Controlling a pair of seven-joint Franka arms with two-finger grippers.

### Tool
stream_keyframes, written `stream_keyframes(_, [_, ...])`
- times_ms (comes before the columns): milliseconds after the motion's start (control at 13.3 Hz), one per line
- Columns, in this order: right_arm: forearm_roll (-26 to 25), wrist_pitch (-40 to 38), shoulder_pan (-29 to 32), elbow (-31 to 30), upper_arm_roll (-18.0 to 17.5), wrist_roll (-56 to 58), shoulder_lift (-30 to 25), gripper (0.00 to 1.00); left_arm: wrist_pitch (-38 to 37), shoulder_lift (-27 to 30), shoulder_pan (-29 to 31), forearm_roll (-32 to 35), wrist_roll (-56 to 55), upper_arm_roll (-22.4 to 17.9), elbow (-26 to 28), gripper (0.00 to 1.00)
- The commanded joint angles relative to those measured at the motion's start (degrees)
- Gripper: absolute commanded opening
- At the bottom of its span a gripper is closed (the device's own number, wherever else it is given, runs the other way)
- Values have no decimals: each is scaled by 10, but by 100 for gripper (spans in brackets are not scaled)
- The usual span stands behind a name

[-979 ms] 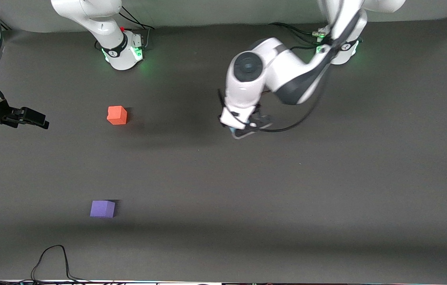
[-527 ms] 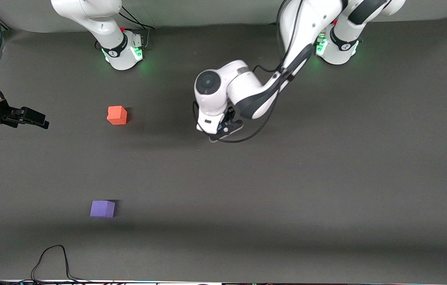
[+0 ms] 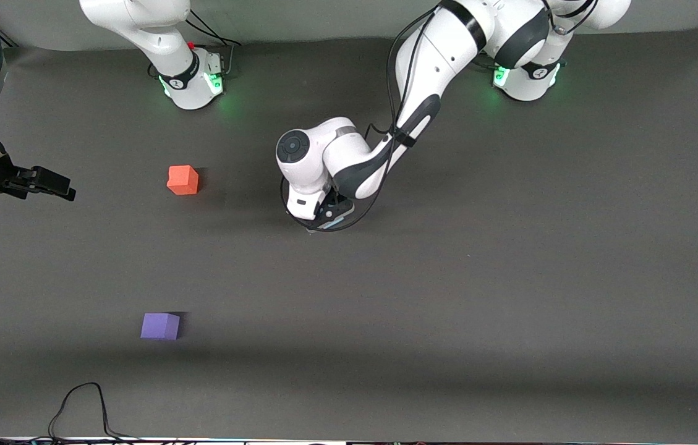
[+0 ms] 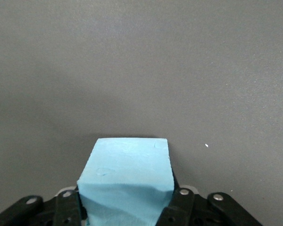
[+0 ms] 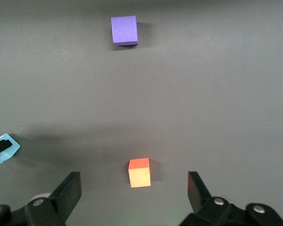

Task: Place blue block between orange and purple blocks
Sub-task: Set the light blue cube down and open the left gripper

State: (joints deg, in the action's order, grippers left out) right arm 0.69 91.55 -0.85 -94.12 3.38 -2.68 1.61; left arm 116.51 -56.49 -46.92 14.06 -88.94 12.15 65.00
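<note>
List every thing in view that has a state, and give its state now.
Blue block: held in the left gripper, above the table.
Orange block: resting on the table, untouched.
Purple block: resting on the table, nearer the front camera than the orange block.
Right gripper: open, empty, waiting over the orange block.

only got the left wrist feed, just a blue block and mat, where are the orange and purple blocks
observer: the orange block and the purple block lie toward the right arm's end of the table, purple nearer the front camera
operator: am i over the gap between them
observer: no, the left hand holding the blue block is over the table's middle
operator: right arm in the way
observer: no, the right hand waits open at the table's edge
</note>
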Motion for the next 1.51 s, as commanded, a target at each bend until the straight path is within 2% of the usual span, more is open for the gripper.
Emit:
stream_keyframes(0, [0, -9, -3, 7, 1, 11, -4, 100, -47, -4, -4, 11, -6, -10, -26, 100])
stream_keyframes(151, [0, -9, -3, 7, 1, 11, -4, 100, -134, 30, 37, 7, 50, -8, -24, 100])
stream_keyframes(226, [0, -10, -3, 6, 3, 12, -5, 100, -173, 64, 59, 1, 92, -1, -21, 100])
stream_keyframes(377, [0, -10, -3, 4, 1, 12, -10, 100, -232, 132, 123, -47, 166, 6, -9, 100])
stream_keyframes(603, [0, -27, -3, 4, 0, 12, -14, 100, -238, 274, 243, -77, 310, 6, 87, 100])
stream_keyframes(678, [0, -27, -3, 5, -1, 12, -14, 100, -247, 308, 283, -83, 364, 5, 104, 100])
stream_keyframes(828, [0, -26, -3, 5, -1, 12, -14, 100, -277, 341, 355, -84, 451, 5, 105, 100])
stream_keyframes(979, [0, -26, -3, 3, -2, 13, -13, 100, -286, 373, 399, -82, 536, 2, 113, 100])
stream_keyframes(1130, [0, -26, -4, 4, -4, 11, -11, 100, -290, 409, 453, -83, 629, 2, 138, 100])
stream_keyframes(1280, [22, -20, -4, 4, -4, 11, -7, 100, -288, 449, 487, -83, 713, 2, 175, 100])
stream_keyframes(1431, [28, -18, -4, 4, -4, 11, -6, 100, -287, 468, 529, -83, 797, 2, 194, 100])
